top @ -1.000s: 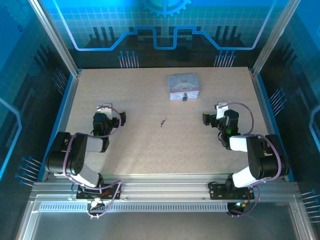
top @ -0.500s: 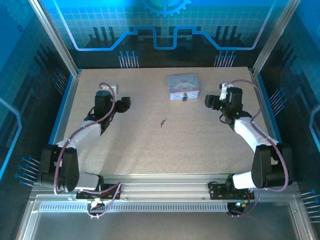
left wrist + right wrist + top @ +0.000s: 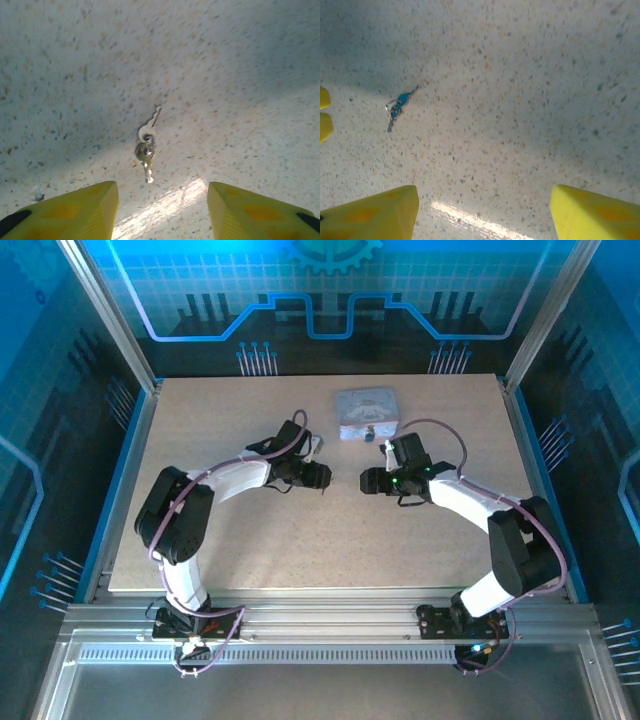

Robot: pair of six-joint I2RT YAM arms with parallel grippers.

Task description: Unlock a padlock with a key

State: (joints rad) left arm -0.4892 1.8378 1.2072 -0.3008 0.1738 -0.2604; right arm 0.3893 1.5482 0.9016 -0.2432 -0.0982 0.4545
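Observation:
The key (image 3: 146, 145) is a pair of small grey metal keys on a ring, lying flat on the speckled table just ahead of my left gripper (image 3: 162, 200). That gripper is open, its yellow fingers (image 3: 75, 210) apart with nothing between them. The same key (image 3: 397, 107) lies to the upper left of my right gripper (image 3: 482, 205), which is open and empty over bare table. In the top view the left gripper (image 3: 318, 477) and right gripper (image 3: 368, 481) face each other mid-table. The padlock (image 3: 369, 437), tiny and dark, sits at the tin's near edge, behind the right arm.
A pale lavender tin (image 3: 366, 412) stands at the back centre of the table (image 3: 250, 540). The left gripper's yellow fingertips (image 3: 323, 115) poke in at the right wrist view's left edge. Blue walls and metal frame posts surround the table.
Both arms have swung from the table's sides in to its centre, meeting on either side of the key. Both grippers' jaws have narrowed but stay apart.

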